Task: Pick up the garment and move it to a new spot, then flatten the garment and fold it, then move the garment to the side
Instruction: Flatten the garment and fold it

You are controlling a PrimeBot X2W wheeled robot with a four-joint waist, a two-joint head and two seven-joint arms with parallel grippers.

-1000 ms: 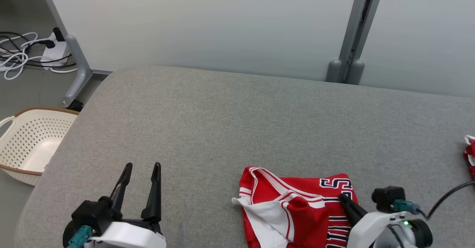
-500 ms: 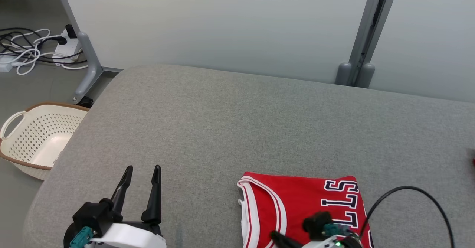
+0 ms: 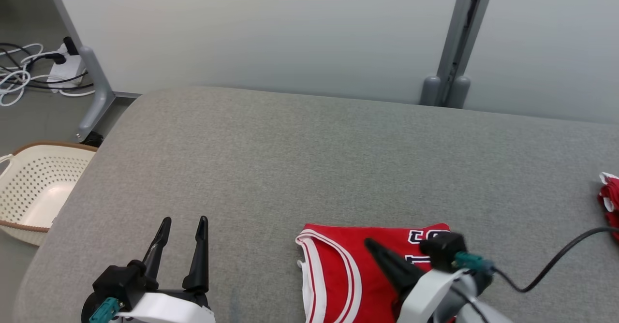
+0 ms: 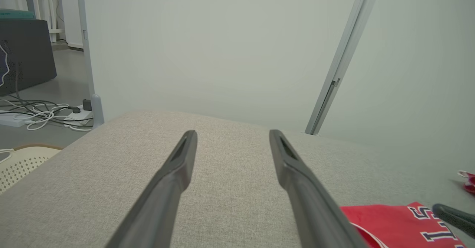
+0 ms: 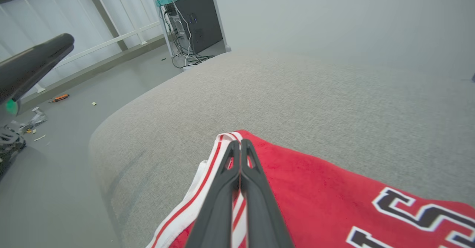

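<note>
on the near right of the grey padded table (image 3: 309, 158), the folded red jersey (image 3: 333, 270) lies flat; the right gripper (image 3: 369, 242), fingers pressed together, points over it; the left gripper (image 3: 184, 221) hovers spread apart.

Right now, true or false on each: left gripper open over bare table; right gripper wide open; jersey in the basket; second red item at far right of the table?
1. The left gripper is open over bare grey table. True.
2. The right gripper is wide open. False: its fingers are pressed together, over the striped edge of the red jersey.
3. The jersey lies in the basket. False: it lies on the table; the basket stands off the table, to its left.
4. A second red cloth lies at the table's far right. True.
</note>
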